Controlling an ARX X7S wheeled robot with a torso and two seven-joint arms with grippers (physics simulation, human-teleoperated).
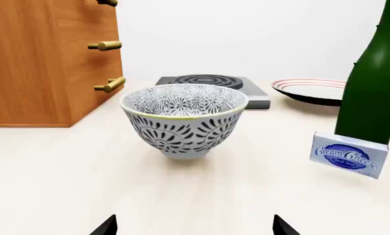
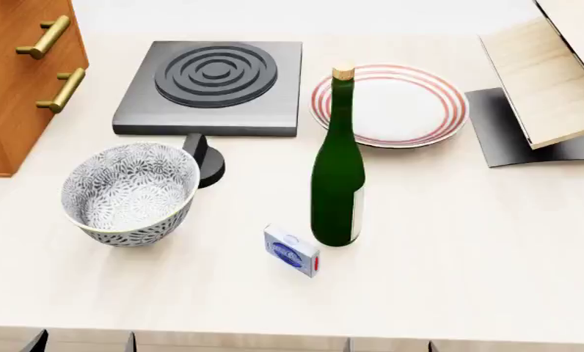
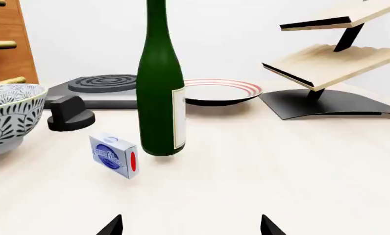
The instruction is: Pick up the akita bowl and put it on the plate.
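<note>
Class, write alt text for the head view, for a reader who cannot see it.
A patterned akita bowl sits at the near left of a pale table, apart from the red-ringed plate at the far right. Between them stand a green bottle, a cream cheese box and a grey stove burner.

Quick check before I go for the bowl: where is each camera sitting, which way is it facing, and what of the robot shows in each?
Head view: high, looking down over the counter at the akita bowl and plate; only dark arm parts at the near edge.
Left wrist view: low over the counter, facing the akita bowl; left end effector fingertips show, spread apart.
Right wrist view: low, facing the wine bottle; right end effector fingertips show, spread apart.
Shared: all three show the cream cheese box.
</note>
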